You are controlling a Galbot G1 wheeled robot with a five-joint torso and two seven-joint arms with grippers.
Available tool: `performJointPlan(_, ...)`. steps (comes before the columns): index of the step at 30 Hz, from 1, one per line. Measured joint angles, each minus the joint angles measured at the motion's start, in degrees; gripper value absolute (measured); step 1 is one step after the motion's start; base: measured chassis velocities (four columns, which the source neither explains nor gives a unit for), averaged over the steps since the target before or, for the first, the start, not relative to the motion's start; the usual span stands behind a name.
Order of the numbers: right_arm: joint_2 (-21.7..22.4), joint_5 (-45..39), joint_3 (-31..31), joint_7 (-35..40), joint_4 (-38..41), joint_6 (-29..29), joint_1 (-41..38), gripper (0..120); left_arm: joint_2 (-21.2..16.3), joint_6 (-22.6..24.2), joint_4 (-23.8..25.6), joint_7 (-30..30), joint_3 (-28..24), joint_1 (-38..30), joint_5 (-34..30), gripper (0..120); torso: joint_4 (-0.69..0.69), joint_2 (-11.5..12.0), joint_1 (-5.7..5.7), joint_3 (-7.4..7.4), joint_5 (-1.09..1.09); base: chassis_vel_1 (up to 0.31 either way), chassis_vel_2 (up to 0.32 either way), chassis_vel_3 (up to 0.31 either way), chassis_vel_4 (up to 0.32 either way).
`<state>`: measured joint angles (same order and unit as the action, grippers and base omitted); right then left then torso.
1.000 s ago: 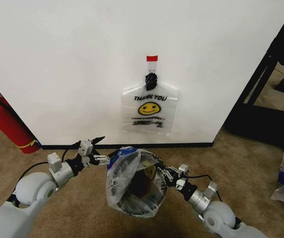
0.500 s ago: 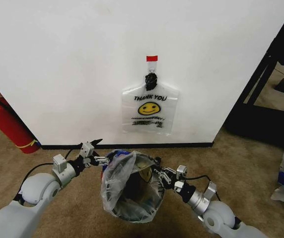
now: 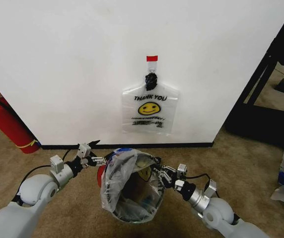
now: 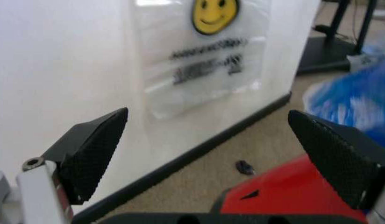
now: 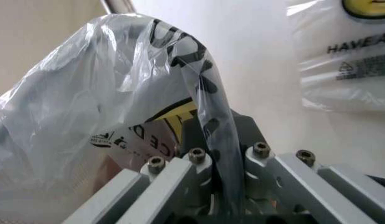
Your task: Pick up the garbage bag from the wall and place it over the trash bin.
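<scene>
Two bags are on record. One see-through garbage bag [image 3: 128,186] is already off the wall [image 3: 72,64] and spread open over the trash bin [image 3: 132,210], which stands on the carpet [image 3: 251,163] between the two arms, near the baseboard. A second bag with a smiley face [image 3: 149,109] hangs from the black hook [image 3: 151,79] under the red tape tab [image 3: 152,58]; it is untouched.

Progress, as judged: the pick-up is done and the fitting is well advanced. The bag's mouth stands open and looks to ring most of the bin's rim, with its body sagging down around the red bin. Whether the film is pulled down evenly all round cannot be told; the near side is hidden by crumpled plastic. What appears left is seating the edge and letting go on the right.

Right gripper [image 3: 160,173]: at the bag's right edge, fingers closed on a fold of the film; the right wrist view shows a strip of the bag [image 5: 208,107] clamped between them.

Left gripper [image 3: 95,159]: at the bag's left edge, just beside it. The left wrist view shows its two black pads [image 4: 96,149] spread wide with nothing between them, so it is open and holding nothing.

Contents: the bag's inside looks dark and empty so far as visible; the bin's bottom is not clearly seen. A red fire extinguisher [image 3: 8,124] leans on the wall well to the left.
</scene>
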<state>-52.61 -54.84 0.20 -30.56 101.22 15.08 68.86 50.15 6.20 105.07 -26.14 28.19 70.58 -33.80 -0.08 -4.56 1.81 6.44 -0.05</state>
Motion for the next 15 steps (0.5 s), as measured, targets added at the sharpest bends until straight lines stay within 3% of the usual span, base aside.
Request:
performJointPlan(2, -0.1, -0.3, 0.0, 0.4, 0.0, 0.0, 0.1, 1, 0.0, 0.0, 0.0, 0.3, 0.2, 0.0, -0.2, 100, 0.00, 0.0, 0.00, 0.00, 0.00, 0.000, 0.000, 0.000, 0.000)
performJointPlan(7, -1.1, -4.9, -1.6, 10.9, 1.7, -0.1, 1.0, 1, 0.7, 0.1, 0.1, 3.6, 2.5, 1.1, -4.4, 100, -0.01, 0.0, 0.00, 0.00, 0.00, 0.000, 0.000, 0.000, 0.000)
performJointPlan(11, -3.2, -7.1, -2.6, 20.3, 3.3, 0.1, 1.4, 1, 2.5, -1.8, 1.3, 14.3, 3.3, 3.2, -5.6, 100, 0.00, 0.0, 0.00, 0.00, 0.00, 0.000, 0.000, 0.000, 0.000)
performJointPlan(13, -4.3, -7.9, -2.8, 26.1, 4.8, 0.8, 1.9, 1, 3.3, -0.1, 1.9, 22.6, 2.9, 4.6, -0.9, 100, 0.01, 0.0, 0.00, 0.00, 0.00, 0.000, 0.000, 0.000, 0.000)
performJointPlan(15, -4.9, -8.1, -2.8, 28.8, 5.7, 1.4, 2.1, 1, 3.5, 1.0, 2.0, 25.0, 2.5, 5.2, 2.1, 100, 0.01, 0.0, 0.00, 0.00, -0.01, 0.000, 0.000, 0.000, 0.000)
